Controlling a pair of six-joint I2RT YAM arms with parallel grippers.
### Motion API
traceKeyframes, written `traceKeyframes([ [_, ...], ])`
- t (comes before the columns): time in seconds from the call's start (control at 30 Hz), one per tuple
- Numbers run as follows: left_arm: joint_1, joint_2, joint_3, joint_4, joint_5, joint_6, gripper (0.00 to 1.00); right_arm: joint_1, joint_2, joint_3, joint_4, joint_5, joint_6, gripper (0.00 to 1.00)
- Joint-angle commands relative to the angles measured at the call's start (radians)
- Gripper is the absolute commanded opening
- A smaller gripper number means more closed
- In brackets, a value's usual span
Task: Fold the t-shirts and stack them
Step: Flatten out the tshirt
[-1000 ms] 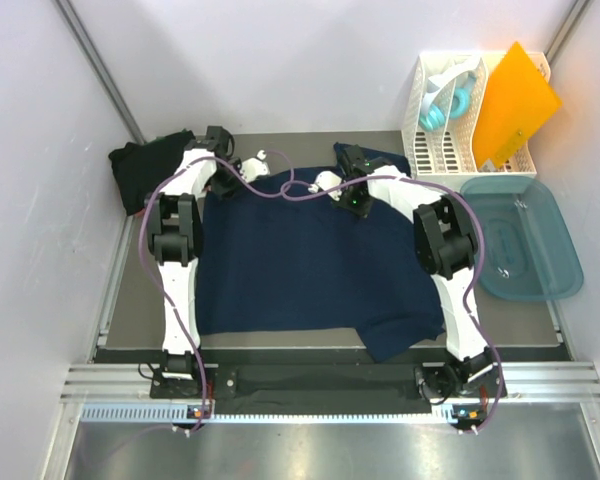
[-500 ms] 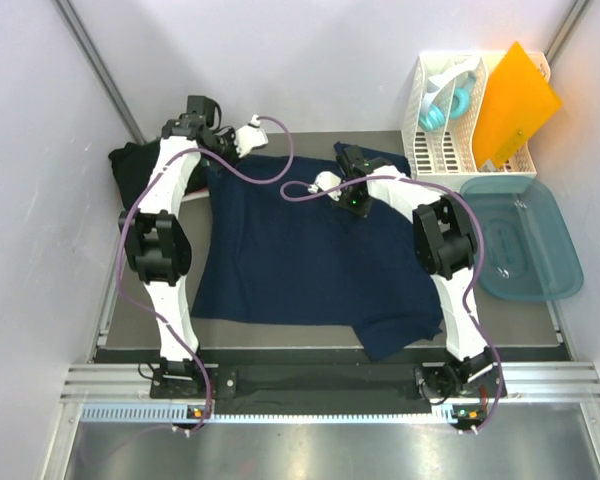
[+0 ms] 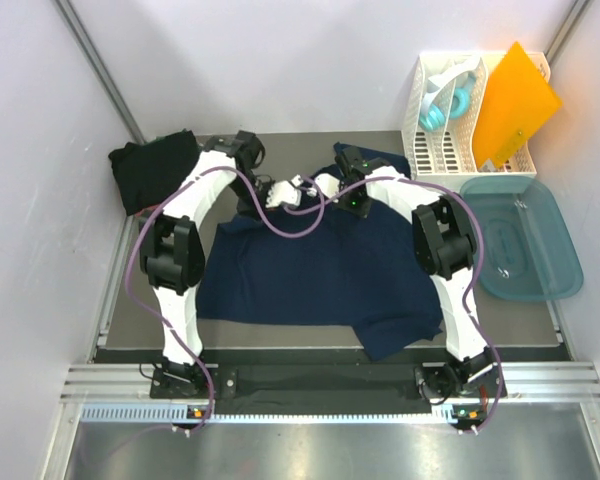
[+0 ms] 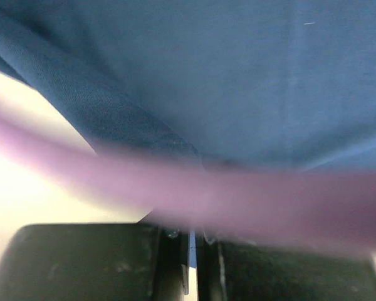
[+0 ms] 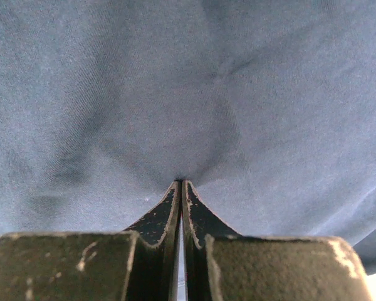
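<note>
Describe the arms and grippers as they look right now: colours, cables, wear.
The left arm and right arm have white links with black joint housings. A purple cable runs along each. On the right gripper the fingers are black, tapered, with scuffed, chipped paint.

The far middle is crowded. The left gripper (image 3: 288, 190) and right gripper (image 3: 325, 184) sit almost touching there, both pinched on the navy shirt (image 3: 310, 270). Purple cables (image 3: 280, 222) loop low between the two arms. The black shirt pile (image 3: 150, 170) fills the far left corner. On the right, the white rack (image 3: 445, 130) and teal tub (image 3: 525, 235) take up the edge. There is open passage above the shirt's near half, between the arms, and along the bare strip of table (image 3: 280, 335) at the near edge.
</note>
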Motion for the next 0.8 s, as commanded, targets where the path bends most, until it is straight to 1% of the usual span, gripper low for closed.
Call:
traceKeyframes([
  [0.0, -0.023, -0.058, -0.042, -0.224, 0.017, 0.096, 0.06, 0.002, 0.005, -0.013, 0.024, 0.040, -0.040, 0.00],
  [0.03, -0.037, -0.053, -0.051, -0.224, 0.003, 0.108, 0.10, 0.002, 0.006, -0.011, 0.027, 0.044, -0.046, 0.00],
  [0.07, -0.041, -0.049, -0.057, -0.224, -0.023, 0.105, 0.17, 0.002, 0.006, -0.008, 0.027, 0.045, -0.048, 0.00],
  [0.1, -0.045, -0.035, -0.053, -0.224, -0.029, 0.091, 0.34, 0.002, 0.006, -0.008, 0.029, 0.050, -0.049, 0.01],
  [0.2, -0.045, -0.030, -0.005, -0.224, -0.009, 0.053, 0.50, -0.001, 0.005, -0.010, 0.032, 0.056, -0.052, 0.04],
  [0.23, -0.045, -0.033, 0.007, -0.223, 0.001, 0.044, 0.61, -0.001, 0.005, -0.011, 0.035, 0.059, -0.052, 0.05],
  [0.27, -0.043, -0.036, 0.039, -0.223, 0.014, 0.040, 0.79, -0.002, 0.006, -0.014, 0.033, 0.061, -0.052, 0.06],
  [0.3, -0.042, -0.041, 0.056, -0.223, 0.037, 0.033, 0.83, -0.002, 0.006, -0.015, 0.033, 0.061, -0.052, 0.06],
  [0.4, -0.040, -0.041, 0.121, -0.223, 0.044, 0.017, 0.82, -0.002, 0.008, -0.015, 0.036, 0.061, -0.052, 0.08],
  [0.5, -0.009, -0.021, 0.141, -0.123, 0.014, -0.055, 0.81, -0.002, 0.008, -0.015, 0.045, 0.062, -0.048, 0.07],
  [0.53, 0.017, -0.010, 0.133, -0.079, -0.021, -0.102, 0.80, -0.001, 0.010, -0.013, 0.052, 0.062, -0.043, 0.07],
  [0.57, 0.027, 0.005, 0.131, -0.026, -0.028, -0.119, 0.78, -0.002, 0.013, -0.011, 0.055, 0.061, -0.042, 0.07],
  [0.63, 0.064, 0.080, 0.162, -0.037, -0.019, -0.127, 0.70, -0.002, 0.016, -0.007, 0.053, 0.052, -0.029, 0.06],
  [0.67, 0.070, 0.111, 0.214, -0.093, -0.011, -0.124, 0.61, -0.002, 0.016, -0.005, 0.052, 0.050, -0.028, 0.06],
  [0.7, 0.077, 0.172, 0.246, -0.135, 0.000, -0.115, 0.57, -0.002, 0.014, -0.007, 0.050, 0.050, -0.028, 0.06],
  [0.73, 0.081, 0.198, 0.280, -0.179, 0.008, -0.087, 0.55, -0.002, 0.011, -0.008, 0.050, 0.051, -0.028, 0.06],
  [0.77, 0.080, 0.221, 0.317, -0.222, 0.026, -0.099, 0.52, -0.002, 0.002, -0.021, 0.050, 0.055, -0.028, 0.06],
])
